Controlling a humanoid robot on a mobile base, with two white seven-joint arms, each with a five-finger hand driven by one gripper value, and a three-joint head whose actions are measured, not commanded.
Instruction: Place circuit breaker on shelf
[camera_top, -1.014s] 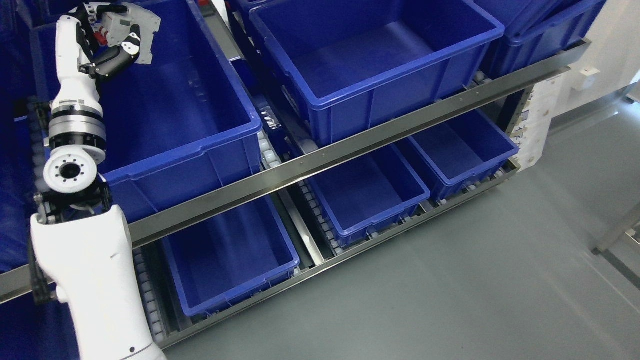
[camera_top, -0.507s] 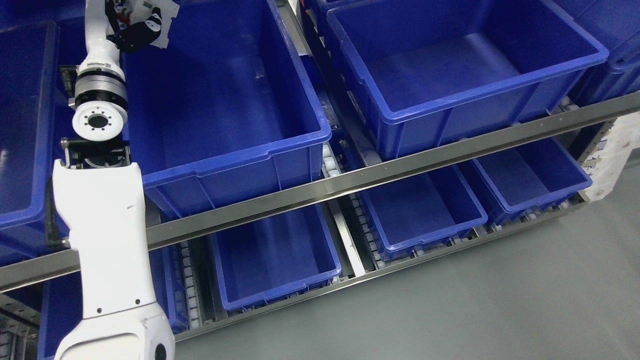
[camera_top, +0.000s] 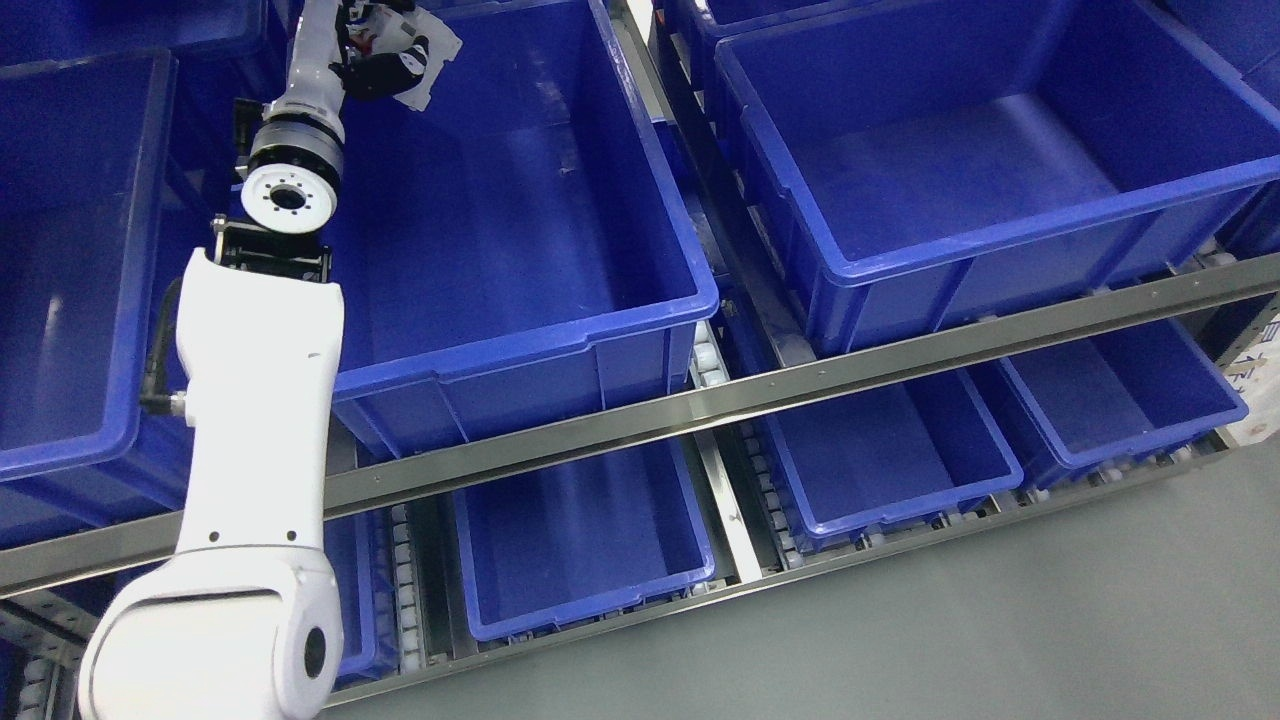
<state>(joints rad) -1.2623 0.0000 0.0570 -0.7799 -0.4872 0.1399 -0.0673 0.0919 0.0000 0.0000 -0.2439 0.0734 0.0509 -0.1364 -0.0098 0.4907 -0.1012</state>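
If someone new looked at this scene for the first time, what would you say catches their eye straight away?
First, the robot's white left arm, rising from the lower left, with its left hand gripping a pale grey circuit breaker above the far left corner of the big blue plastic bin at upper centre. Next, the shiny metal shelf rail crossing the picture, with smaller blue bins on the level beneath.

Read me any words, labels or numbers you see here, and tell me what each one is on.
None can be read.
White sheet at the rack's right end: blue marks, too blurred and cut off.
Circuit breaker in the left hand: no legible print.
Blue bins: no labels visible.
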